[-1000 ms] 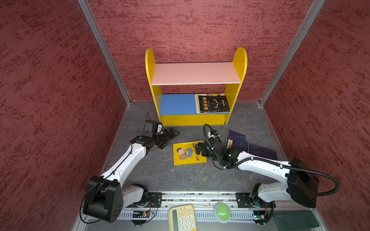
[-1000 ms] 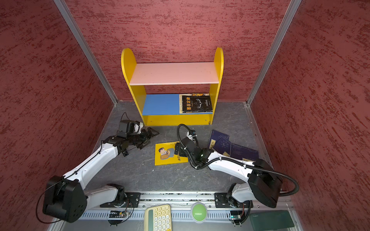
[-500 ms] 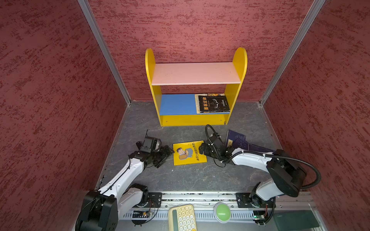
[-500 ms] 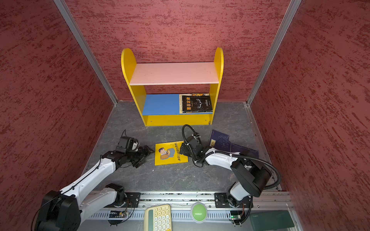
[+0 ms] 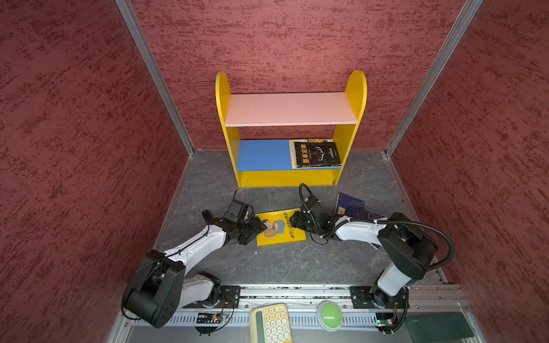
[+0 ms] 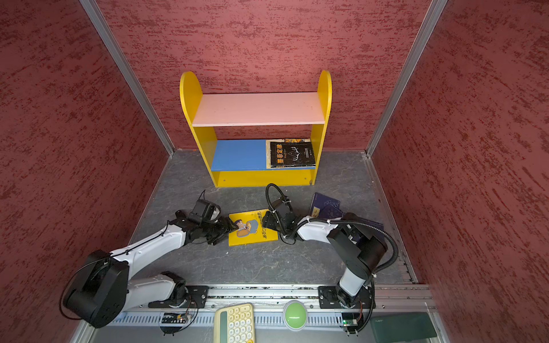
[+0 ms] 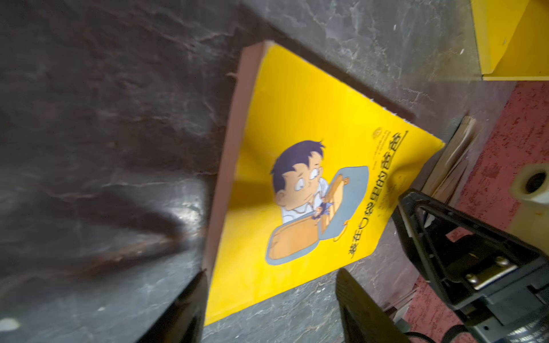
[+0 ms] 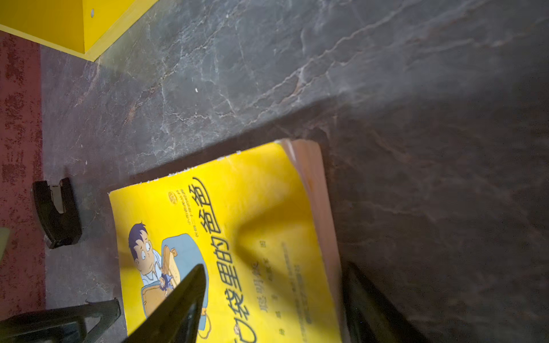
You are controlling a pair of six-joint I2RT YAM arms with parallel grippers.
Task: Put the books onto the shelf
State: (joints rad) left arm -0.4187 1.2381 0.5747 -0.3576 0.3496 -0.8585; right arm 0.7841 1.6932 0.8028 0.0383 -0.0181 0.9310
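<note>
worktop [image 5: 282, 267]: grey and stone-patterned; it carries everything below.
shelf [image 5: 289, 108]: stands at the middle of the worktop's back edge. Its pink upper board is bare. A black book [image 5: 317, 153] lies flat at the right end of the blue lower board, on top of a pale-edged book [image 5: 315, 140] that shows just behind it.
arms: the left arm [image 5: 196, 240] has swung away from the shelf's foot and down to the yellow book [image 5: 280, 227]. The right arm [image 5: 356, 230] has stayed at that book's opposite side, so the two now flank it.
meaning: two books look shelved and the yellow one seems next. A two-sided pickup appears to be starting, with no lift yet.
navy books [image 5: 350, 205]: lie overlapped toward the worktop's right edge, partly under the right arm.
yellow book: flat, cover up, near the worktop's middle, in the same spot as a second ago.
left end effector [image 5: 258, 227]: jaws have narrowed but stand apart. Its fingers [image 7: 190, 303] straddle the book's corner and clamp nothing.
right end effector [image 5: 294, 221]: also partly closed, still apart. One of its fingers [image 8: 184, 297] hangs over the cover, the other sits past the page edge, and it holds nothing.
</note>
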